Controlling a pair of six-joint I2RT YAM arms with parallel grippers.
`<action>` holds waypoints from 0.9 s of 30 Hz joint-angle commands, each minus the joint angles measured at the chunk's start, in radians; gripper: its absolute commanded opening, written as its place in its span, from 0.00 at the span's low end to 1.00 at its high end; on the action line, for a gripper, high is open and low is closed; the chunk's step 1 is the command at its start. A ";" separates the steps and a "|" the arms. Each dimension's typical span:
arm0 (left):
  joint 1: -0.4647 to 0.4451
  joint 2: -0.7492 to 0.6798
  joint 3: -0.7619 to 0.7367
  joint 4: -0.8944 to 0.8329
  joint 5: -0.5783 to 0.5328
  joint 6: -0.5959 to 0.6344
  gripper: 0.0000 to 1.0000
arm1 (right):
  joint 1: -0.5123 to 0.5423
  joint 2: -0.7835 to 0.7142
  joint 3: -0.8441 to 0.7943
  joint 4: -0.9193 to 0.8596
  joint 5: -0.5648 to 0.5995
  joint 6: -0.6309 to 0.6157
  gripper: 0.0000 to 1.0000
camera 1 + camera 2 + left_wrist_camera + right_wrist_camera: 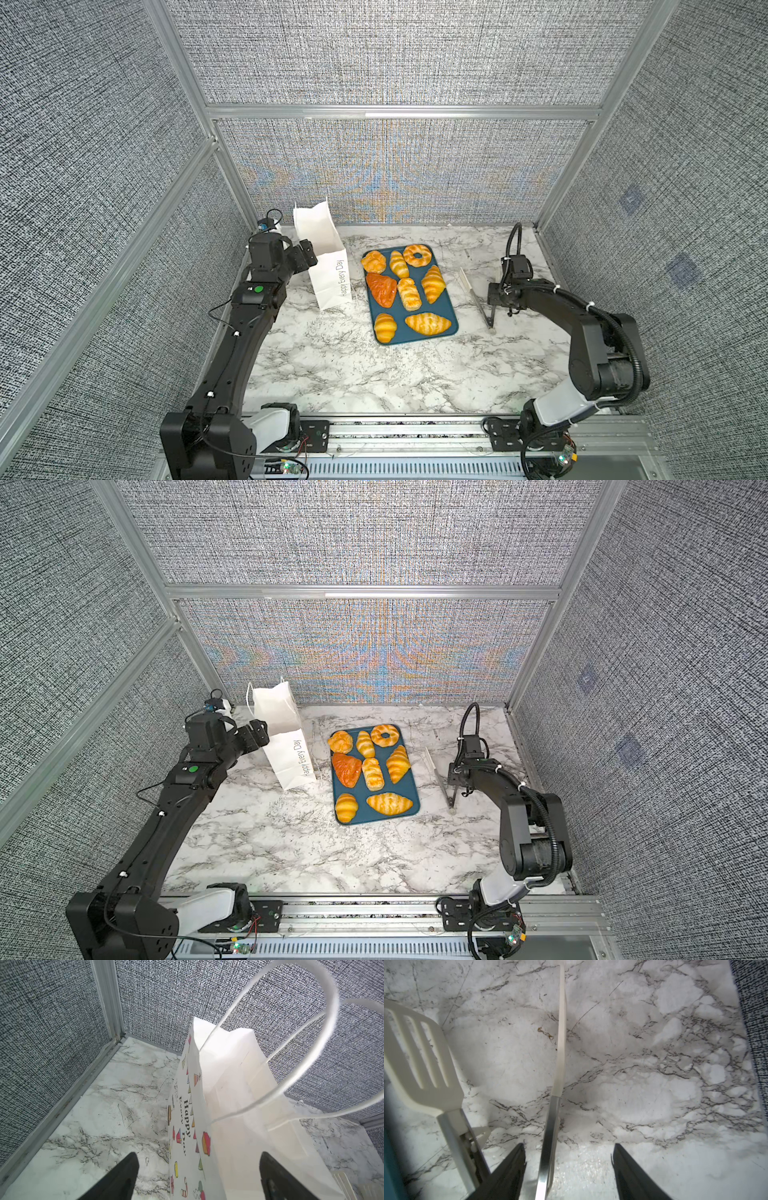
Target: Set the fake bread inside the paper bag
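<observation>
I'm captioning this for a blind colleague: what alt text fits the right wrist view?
The right gripper, jaws apart, straddles one metal arm of the white slotted tongs on the marble table.

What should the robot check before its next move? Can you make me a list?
1. The bag is standing up: ok.
2. The bag's mouth is open wide enough: cannot tell.
3. The left gripper is open at the bag: ok.
4. All eight pieces of bread lie on the tray: ok.
5. The right gripper has both arms of the tongs between its fingers: not ok, only one arm is between them, and the jaws are open.
</observation>
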 commanded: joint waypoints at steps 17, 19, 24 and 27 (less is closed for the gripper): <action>-0.208 -0.278 -0.201 0.172 -0.180 0.138 0.97 | 0.000 0.095 0.044 -0.055 -0.075 0.049 0.27; -0.225 -0.304 -0.219 0.196 -0.202 0.162 0.96 | 0.000 0.089 0.043 -0.052 -0.082 0.048 0.21; -0.253 -0.338 -0.209 0.190 -0.212 0.195 0.96 | 0.000 0.033 0.033 -0.039 -0.113 0.056 0.10; -0.295 -0.348 -0.209 0.199 -0.207 0.206 0.96 | 0.000 -0.034 0.024 -0.031 -0.152 0.061 0.07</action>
